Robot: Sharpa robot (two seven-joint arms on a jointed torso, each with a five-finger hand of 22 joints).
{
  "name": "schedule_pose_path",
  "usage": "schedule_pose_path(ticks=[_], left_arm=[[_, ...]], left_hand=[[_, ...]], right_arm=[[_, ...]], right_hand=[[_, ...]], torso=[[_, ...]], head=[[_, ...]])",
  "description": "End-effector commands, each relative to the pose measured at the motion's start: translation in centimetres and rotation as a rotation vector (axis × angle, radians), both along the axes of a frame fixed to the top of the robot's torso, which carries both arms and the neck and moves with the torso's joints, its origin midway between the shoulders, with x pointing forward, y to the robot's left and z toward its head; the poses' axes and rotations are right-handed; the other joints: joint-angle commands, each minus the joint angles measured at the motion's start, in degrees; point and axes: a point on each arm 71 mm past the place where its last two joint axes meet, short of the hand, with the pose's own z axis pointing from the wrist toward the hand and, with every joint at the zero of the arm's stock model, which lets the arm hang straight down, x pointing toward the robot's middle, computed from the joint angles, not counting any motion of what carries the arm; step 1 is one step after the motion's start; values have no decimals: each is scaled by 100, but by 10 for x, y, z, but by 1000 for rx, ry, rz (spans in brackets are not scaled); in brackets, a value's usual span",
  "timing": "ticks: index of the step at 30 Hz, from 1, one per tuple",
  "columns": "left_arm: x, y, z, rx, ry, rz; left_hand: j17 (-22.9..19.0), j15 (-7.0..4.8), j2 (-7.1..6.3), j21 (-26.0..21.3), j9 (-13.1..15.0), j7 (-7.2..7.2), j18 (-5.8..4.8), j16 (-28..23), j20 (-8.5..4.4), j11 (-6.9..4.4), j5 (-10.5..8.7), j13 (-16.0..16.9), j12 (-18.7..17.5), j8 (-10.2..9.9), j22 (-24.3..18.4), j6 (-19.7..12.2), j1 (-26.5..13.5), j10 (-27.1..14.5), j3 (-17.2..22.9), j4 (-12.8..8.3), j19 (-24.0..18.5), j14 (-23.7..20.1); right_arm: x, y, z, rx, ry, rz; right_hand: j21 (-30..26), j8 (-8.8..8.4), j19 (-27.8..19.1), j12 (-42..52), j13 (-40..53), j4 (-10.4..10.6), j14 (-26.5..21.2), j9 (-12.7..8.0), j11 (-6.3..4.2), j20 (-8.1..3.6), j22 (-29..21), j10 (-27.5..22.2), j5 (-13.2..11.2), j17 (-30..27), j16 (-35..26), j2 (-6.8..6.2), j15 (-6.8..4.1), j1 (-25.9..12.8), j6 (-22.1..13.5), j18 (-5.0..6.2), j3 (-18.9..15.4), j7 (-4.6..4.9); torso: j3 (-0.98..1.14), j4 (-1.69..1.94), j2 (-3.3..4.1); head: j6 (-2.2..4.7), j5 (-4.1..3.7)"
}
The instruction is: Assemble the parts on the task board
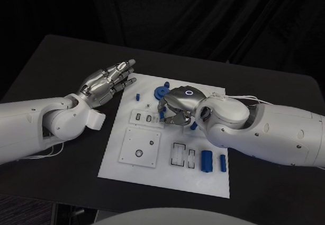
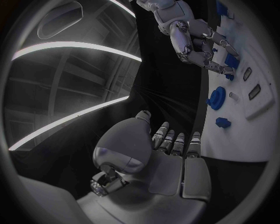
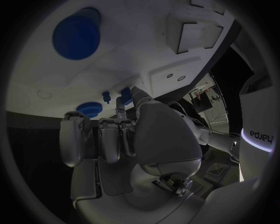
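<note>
- My right hand (image 1: 179,110) is down over the middle of the task board (image 1: 165,174), fingers curled in; whether they pinch a blue part I cannot tell.
- My left hand (image 1: 107,84) hovers flat just off the board's left edge, fingers straight, together, holding nothing.
- A blue gear (image 1: 161,93) sits near the board's far edge, just beside my right hand.
- Two blue bars (image 1: 206,160) lie on the board's near right.
- Black table (image 1: 52,60) lies bare left of the board.
</note>
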Motion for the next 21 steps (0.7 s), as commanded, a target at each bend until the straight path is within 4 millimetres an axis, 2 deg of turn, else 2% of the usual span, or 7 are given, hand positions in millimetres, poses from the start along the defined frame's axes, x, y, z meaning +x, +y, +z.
schedule_pose_path(ticks=[1, 8, 10, 18, 21], left_arm=[[-1, -2, 1, -15, -7, -14], [0, -2, 0, -15, -6, -15], [0, -2, 0, -15, -6, -15], [0, -2, -1, -15, -5, -14], [0, -1, -1, -15, -6, -12]], left_hand=[[-9, 46, 4, 12, -2, -16, 111, -14, 34, 39, 26, 0, -27, 18, 0, -42, 47, -11, 33, 8, 9, -2], [-10, 48, 6, 12, -4, -16, 111, -14, 35, 40, 29, 0, -30, 15, 0, -55, 48, -14, 37, 6, 10, -3], [-10, 50, 8, 11, -5, -17, 111, -15, 35, 43, 33, -1, -32, 11, 0, -66, 49, -15, 42, 3, 9, -3], [-10, 51, 9, 11, -6, -17, 111, -15, 36, 44, 35, -1, -33, 9, -1, -71, 50, -17, 46, 1, 8, -4], [-10, 51, 9, 11, -6, -17, 111, -15, 36, 44, 35, -1, -33, 9, -1, -71, 50, -17, 46, 1, 8, -4]], right_arm=[[0, -1, -4, -33, 12, -17], [0, -1, -6, -41, 19, -18], [1, -1, -6, -41, 19, -19], [0, 0, -6, -34, 16, -12], [0, 0, -6, -25, 11, -7]], right_hand=[[-43, -40, -3, 15, 1506, -2, 609, -17, 37, 36, 1188, 608, -71, 1509, 17, -23, 33, -59, -58, 105, -44, 7], [-65, -134, -10, 15, 1506, -2, 609, -51, 46, 50, 1184, 608, -368, 1509, 17, -52, 43, -120, -151, 108, -96, 15], [-69, -177, -7, 15, 1506, 25, 609, -67, 54, 56, 1185, 608, -567, 1509, 17, -84, 48, -184, -192, 108, -153, 24], [-74, -382, 2, 15, 1506, 126, 609, -177, 60, 65, 1188, 608, -994, 1509, 17, -157, 56, -315, -489, 107, -277, 29], [-70, -423, 7, 15, 1506, 167, 609, -208, 57, 64, 1191, 608, -1038, 1509, 17, -198, 54, -354, -552, 105, -313, 23]], torso=[[2, -2, 1], [2, -1, 0], [2, 2, 1], [1, 2, 1], [2, 0, -1]], head=[[-9, -3], [-17, -1], [-19, 1], [-19, 9], [-19, 16]])
